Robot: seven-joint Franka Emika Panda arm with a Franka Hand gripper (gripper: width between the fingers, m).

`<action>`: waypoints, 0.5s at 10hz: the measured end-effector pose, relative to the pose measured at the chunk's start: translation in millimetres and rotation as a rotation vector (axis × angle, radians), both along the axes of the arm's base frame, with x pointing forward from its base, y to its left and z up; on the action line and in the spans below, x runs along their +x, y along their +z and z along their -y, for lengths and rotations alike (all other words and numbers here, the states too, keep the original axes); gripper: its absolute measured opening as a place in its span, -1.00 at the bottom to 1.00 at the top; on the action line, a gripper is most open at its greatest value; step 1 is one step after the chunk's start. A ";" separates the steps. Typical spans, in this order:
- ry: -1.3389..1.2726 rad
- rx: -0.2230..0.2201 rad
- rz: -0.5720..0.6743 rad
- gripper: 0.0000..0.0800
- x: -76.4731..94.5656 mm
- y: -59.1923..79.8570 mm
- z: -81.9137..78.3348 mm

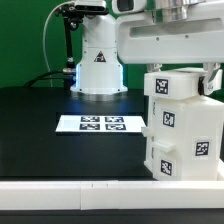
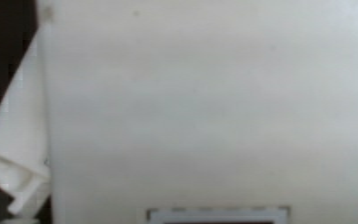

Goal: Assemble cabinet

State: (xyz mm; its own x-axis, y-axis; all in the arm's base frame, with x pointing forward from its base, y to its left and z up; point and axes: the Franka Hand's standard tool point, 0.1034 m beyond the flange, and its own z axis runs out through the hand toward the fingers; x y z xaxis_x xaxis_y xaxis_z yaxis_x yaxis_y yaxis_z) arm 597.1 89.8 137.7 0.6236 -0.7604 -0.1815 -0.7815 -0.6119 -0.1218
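The cabinet (image 1: pixel 185 130) is a tall white box with black-and-white tags on its faces, standing upright at the exterior view's right, near the table's front edge. My gripper (image 1: pixel 181 78) comes down on its top part. One dark finger (image 1: pixel 212 78) presses against the side toward the exterior view's right, and the other finger is hidden behind the cabinet's top part. In the wrist view a plain white face of the cabinet (image 2: pixel 194 100) fills nearly the whole picture, very close. The edge of a tag (image 2: pixel 211 214) shows on it, and my fingers are not visible there.
The marker board (image 1: pixel 100 124) lies flat on the black table (image 1: pixel 40 130), at the cabinet's side toward the exterior view's left. The white robot base (image 1: pixel 98 65) with a blue light stands behind the marker board. A white rail (image 1: pixel 70 190) runs along the table's front edge.
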 end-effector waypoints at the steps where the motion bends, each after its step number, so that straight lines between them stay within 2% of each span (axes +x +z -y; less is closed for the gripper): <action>1: -0.078 0.004 -0.028 0.39 -1.5 -0.2 -4.6; 3: -0.121 0.008 -0.037 0.39 -1.4 -0.7 -4.6; 4: -0.118 0.008 -0.036 0.67 -1.4 -0.8 -4.8; 5: -0.099 0.008 -0.032 0.67 -1.4 -0.8 -4.7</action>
State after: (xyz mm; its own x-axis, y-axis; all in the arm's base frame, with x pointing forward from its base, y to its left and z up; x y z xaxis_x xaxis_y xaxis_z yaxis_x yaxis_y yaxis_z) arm 595.6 94.6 136.9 0.5390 -0.8166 -0.2065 -0.8419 -0.5303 -0.1005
